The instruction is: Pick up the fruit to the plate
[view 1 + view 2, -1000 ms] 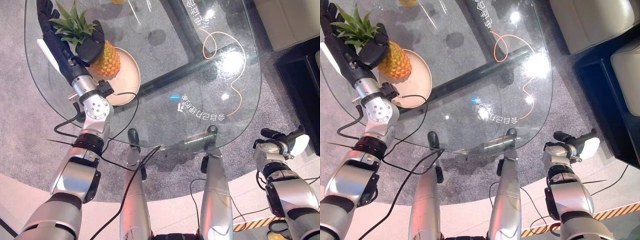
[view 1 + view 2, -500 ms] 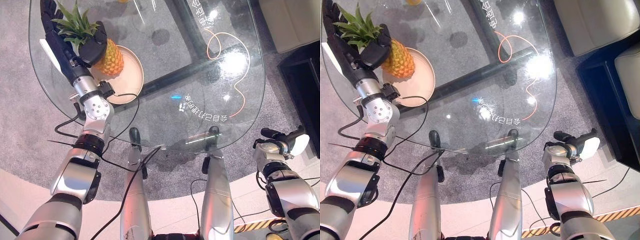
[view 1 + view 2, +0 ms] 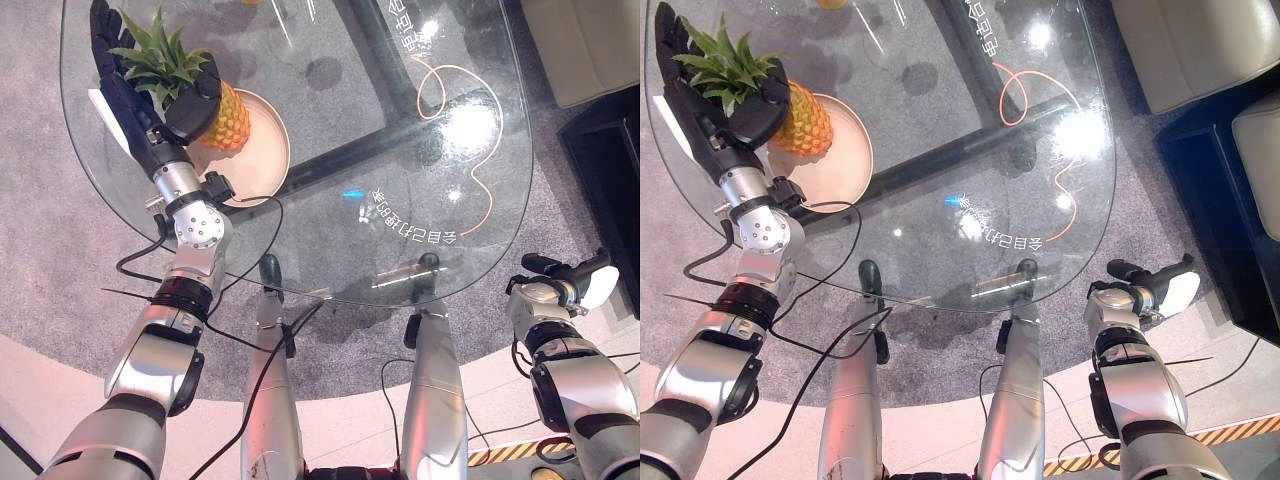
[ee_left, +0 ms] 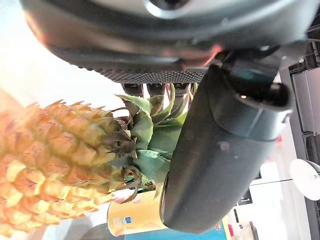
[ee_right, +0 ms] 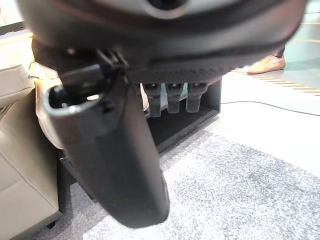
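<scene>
A pineapple [image 3: 228, 115] with a green crown [image 4: 145, 145] leans on the far rim of a round tan plate [image 3: 265, 160] at the far left of the glass table [image 3: 400, 120]. My left hand [image 3: 128, 88] sits behind the crown with its fingers stretched straight past the leaves, so it is open. Its thumb [image 4: 220, 145] lies across the crown's near side. My right hand [image 3: 560, 285] hangs off the table's near right corner, relaxed and holding nothing.
A thin orange cord [image 3: 470, 100] curls across the table's far right part. A dark bar [image 3: 350, 150] runs under the glass. A yellow can [image 4: 130, 220] stands beyond the pineapple. A pale sofa [image 3: 1200, 40] and a dark cabinet [image 3: 610, 150] stand to the right.
The whole picture has shifted a little, so the camera moved. My left hand stays at the pineapple's crown, and the right hand has not moved.
</scene>
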You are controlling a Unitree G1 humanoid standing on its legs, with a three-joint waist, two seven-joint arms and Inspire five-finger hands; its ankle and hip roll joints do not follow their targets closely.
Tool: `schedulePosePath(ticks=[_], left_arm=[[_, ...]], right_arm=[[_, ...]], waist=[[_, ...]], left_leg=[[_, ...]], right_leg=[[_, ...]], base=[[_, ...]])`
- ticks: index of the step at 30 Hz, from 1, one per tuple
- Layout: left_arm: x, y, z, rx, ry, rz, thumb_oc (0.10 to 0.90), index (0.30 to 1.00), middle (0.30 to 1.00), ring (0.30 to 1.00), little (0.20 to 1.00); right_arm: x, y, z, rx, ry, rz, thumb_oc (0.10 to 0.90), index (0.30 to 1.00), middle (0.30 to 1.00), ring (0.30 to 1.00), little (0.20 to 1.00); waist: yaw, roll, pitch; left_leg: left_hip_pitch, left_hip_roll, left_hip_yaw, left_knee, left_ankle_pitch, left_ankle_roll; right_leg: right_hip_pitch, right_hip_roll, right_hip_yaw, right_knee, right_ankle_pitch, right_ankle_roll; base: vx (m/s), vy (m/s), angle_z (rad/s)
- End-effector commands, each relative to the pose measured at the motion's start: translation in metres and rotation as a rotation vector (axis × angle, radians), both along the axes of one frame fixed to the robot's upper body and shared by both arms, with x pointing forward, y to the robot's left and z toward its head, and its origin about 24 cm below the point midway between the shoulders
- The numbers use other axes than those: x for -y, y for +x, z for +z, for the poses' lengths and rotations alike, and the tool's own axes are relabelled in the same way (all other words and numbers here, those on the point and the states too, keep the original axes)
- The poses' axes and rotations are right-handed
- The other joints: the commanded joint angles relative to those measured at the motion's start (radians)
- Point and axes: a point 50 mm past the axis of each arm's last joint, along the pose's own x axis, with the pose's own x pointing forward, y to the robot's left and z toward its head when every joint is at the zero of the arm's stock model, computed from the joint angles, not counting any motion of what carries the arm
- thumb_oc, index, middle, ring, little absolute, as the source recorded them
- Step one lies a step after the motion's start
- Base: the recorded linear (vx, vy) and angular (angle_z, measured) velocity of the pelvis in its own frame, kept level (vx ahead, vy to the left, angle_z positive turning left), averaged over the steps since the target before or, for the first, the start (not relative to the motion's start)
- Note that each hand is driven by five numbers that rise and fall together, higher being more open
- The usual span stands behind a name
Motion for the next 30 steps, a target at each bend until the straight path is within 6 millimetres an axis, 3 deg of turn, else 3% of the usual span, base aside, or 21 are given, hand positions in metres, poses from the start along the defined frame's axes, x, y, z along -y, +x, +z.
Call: schedulePosePath(ticks=[1,16,30], left_arm=[[0.004,-0.015,0.045,0.263,0.047,-0.038,0.8,0.9,0.9,0.9,0.9],[0.008,-0.02,0.014,0.216,0.032,-0.082,0.8,0.9,0.9,0.9,0.9],[0.009,-0.027,0.004,0.217,0.059,-0.081,0.8,0.9,0.9,0.9,0.9]], right_arm=[[0.028,-0.021,-0.001,-0.005,-0.033,-0.129,0.8,0.9,0.9,0.9,0.9],[0.029,-0.026,-0.008,-0.01,-0.02,-0.147,0.8,0.9,0.9,0.9,0.9],[0.032,-0.03,-0.01,-0.012,-0.018,-0.157,0.8,0.9,0.9,0.9,0.9]], waist=[[0.032,-0.003,-0.018],[0.052,-0.001,-0.018],[0.066,0.006,-0.018]], left_leg=[[-0.044,-0.026,0.015,0.07,-0.069,0.059],[-0.049,-0.028,0.003,0.072,-0.07,0.062],[-0.051,-0.031,-0.007,0.072,-0.069,0.065]], right_leg=[[0.021,0.001,-0.139,-0.055,0.03,-0.05],[0.023,-0.007,-0.154,-0.054,0.032,-0.048],[0.023,-0.016,-0.16,-0.056,0.039,-0.044]], base=[[0.0,0.0,0.0],[0.01,-0.007,0.02],[0.0,0.0,0.0]])
